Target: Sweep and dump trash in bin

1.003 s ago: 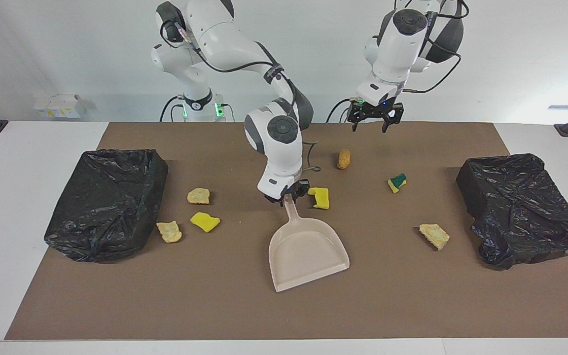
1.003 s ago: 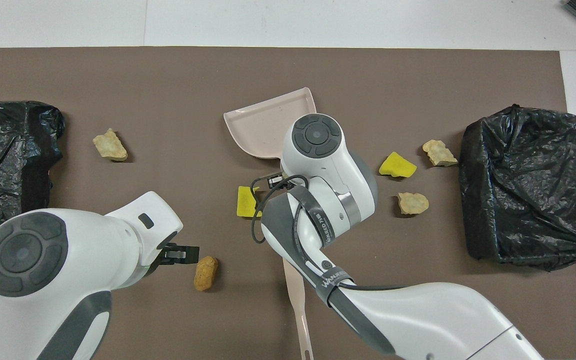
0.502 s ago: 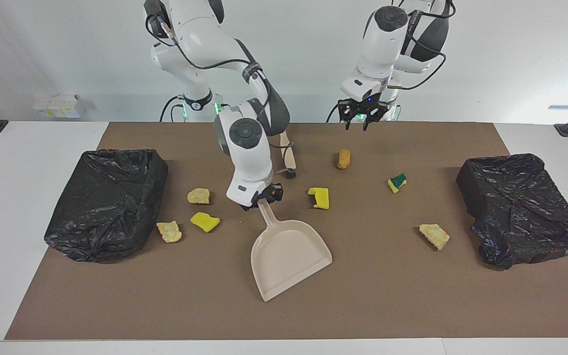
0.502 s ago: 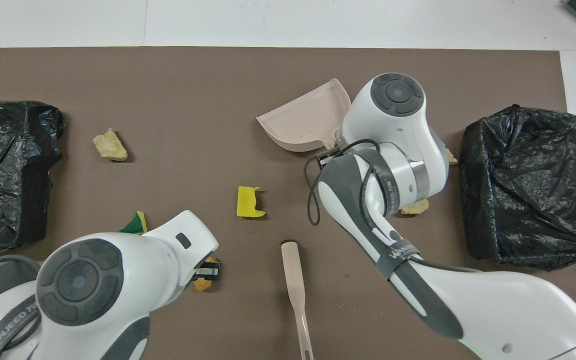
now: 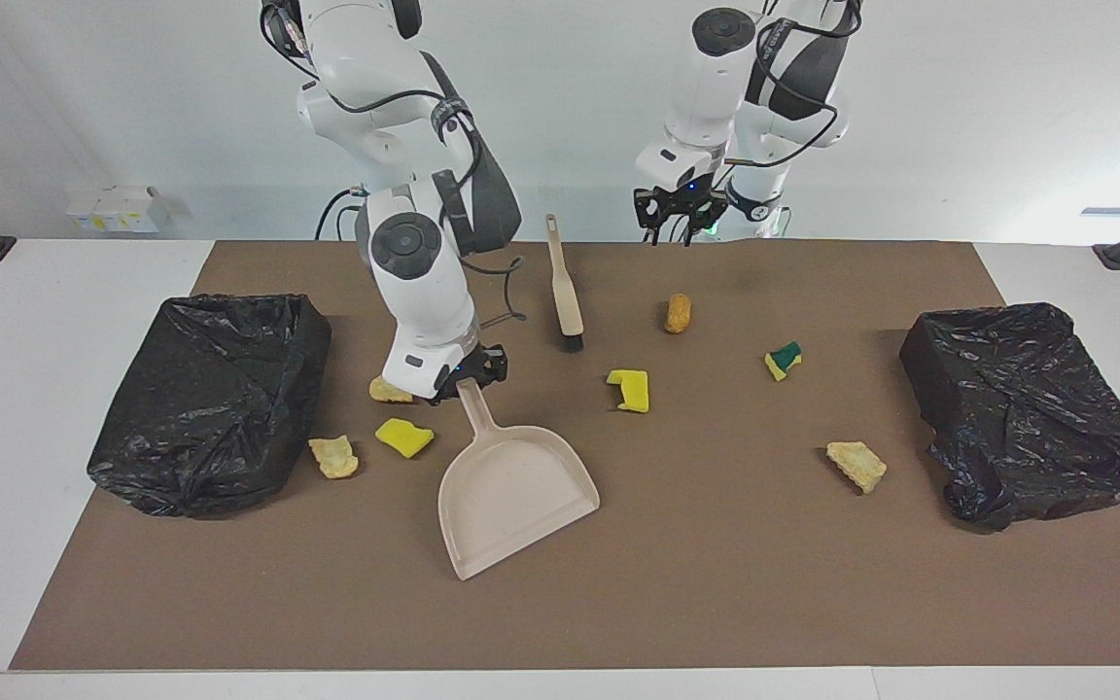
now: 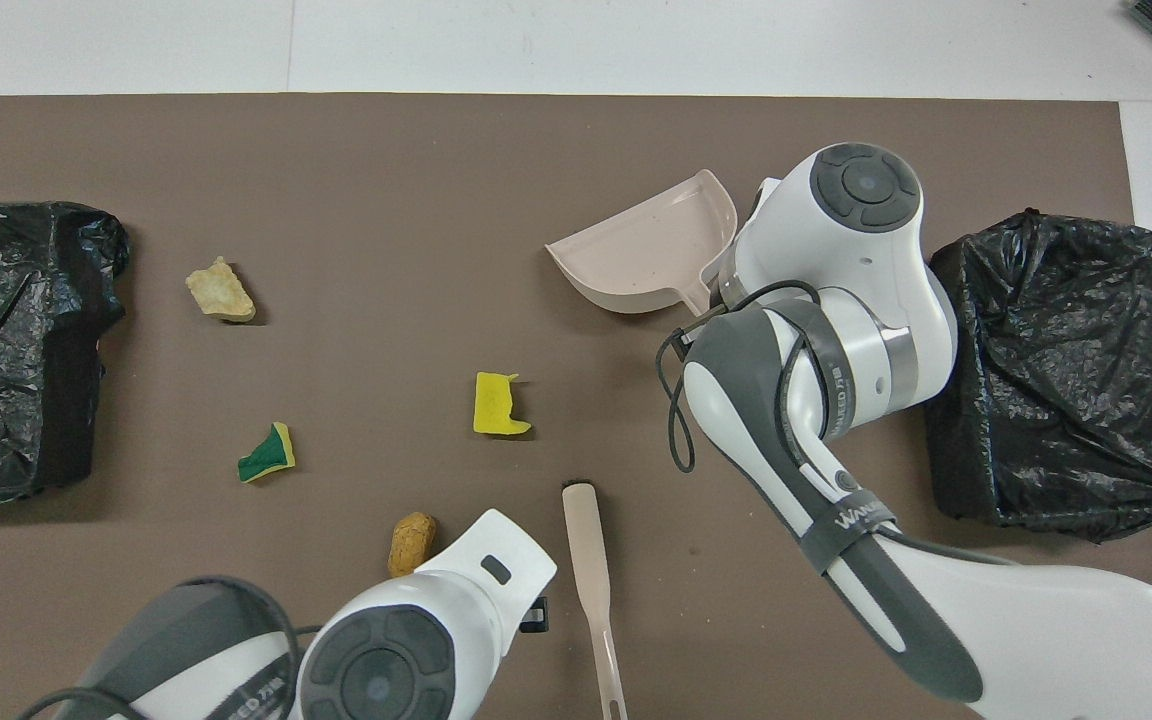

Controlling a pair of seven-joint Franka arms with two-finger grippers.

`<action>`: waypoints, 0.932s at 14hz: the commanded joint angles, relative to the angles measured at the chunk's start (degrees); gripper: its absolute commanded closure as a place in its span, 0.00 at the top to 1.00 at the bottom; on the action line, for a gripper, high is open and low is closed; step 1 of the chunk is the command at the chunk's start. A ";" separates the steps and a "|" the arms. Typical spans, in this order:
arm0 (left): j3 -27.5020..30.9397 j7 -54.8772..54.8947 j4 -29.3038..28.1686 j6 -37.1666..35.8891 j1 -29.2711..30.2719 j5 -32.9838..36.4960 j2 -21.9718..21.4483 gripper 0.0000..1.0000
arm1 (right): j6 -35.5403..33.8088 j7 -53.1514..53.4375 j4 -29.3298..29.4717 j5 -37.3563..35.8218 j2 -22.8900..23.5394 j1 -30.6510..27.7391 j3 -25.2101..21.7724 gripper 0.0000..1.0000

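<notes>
1. Over the last second the dustpan [image 5: 518,489], clamped by its handle in the right gripper [image 5: 468,374], has been carried from mid-table toward the right arm's end; its mouth now faces away from three scraps beside the black bin [image 5: 213,399]: a yellow sponge piece [image 5: 403,437], a tan chunk [image 5: 333,456] and a tan chunk partly hidden by the gripper [image 5: 388,391]
2. The left gripper [image 5: 677,209] has been swung over to the brush [image 5: 565,287] handle's end; it is partly open
3. Nothing has been swept yet, it is judged
4. Four scraps are left well apart: a yellow sponge [image 5: 630,389], a brown chunk [image 5: 678,313], a green-and-yellow piece [image 5: 784,359] and a tan chunk [image 5: 857,465] near the second bin [image 5: 1032,408]
</notes>
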 commanded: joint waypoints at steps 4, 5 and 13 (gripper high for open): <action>0.90 -12.70 -1.32 11.14 -10.73 -0.77 7.07 0.72 | 11.33 -2.05 -8.74 0.65 -0.72 0.20 0.23 0.19; 0.90 -12.97 -1.32 12.46 -12.31 -1.03 8.47 0.72 | 11.25 -2.06 -8.83 0.57 -0.72 0.20 0.23 0.26; 0.81 -12.88 -2.73 17.65 -15.93 -2.61 12.09 0.73 | 6.68 -2.76 -7.87 -0.40 -1.68 0.11 0.15 0.13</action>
